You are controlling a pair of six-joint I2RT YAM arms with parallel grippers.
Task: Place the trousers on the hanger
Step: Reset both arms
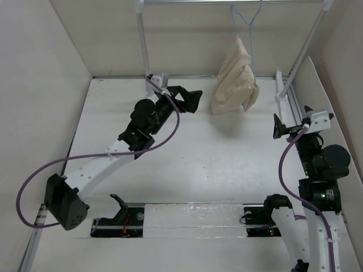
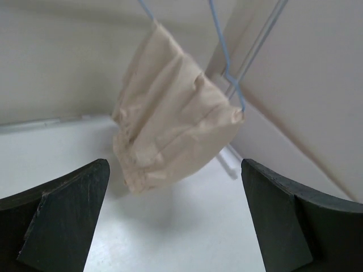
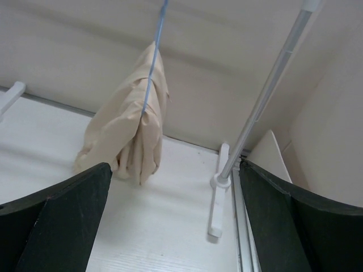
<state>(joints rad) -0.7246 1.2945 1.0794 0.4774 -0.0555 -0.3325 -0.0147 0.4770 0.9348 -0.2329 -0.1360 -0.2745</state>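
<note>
The beige trousers (image 1: 234,82) hang folded over the thin pale blue hanger (image 1: 245,20), whose hook is on the rack's top bar at the back. Their lower end hangs just above the table. They also show in the left wrist view (image 2: 170,130) with the hanger wire (image 2: 227,62), and in the right wrist view (image 3: 127,127) under the hanger wire (image 3: 154,62). My left gripper (image 1: 193,101) is open and empty, a little left of the trousers. My right gripper (image 1: 276,126) is open and empty, to their right near the rack's right foot.
The white rack has a left pole (image 1: 143,42), a right slanted pole (image 1: 306,42) and a white foot (image 1: 280,90) on the table; the right pole (image 3: 266,96) shows close in the right wrist view. Beige walls enclose the table on three sides.
</note>
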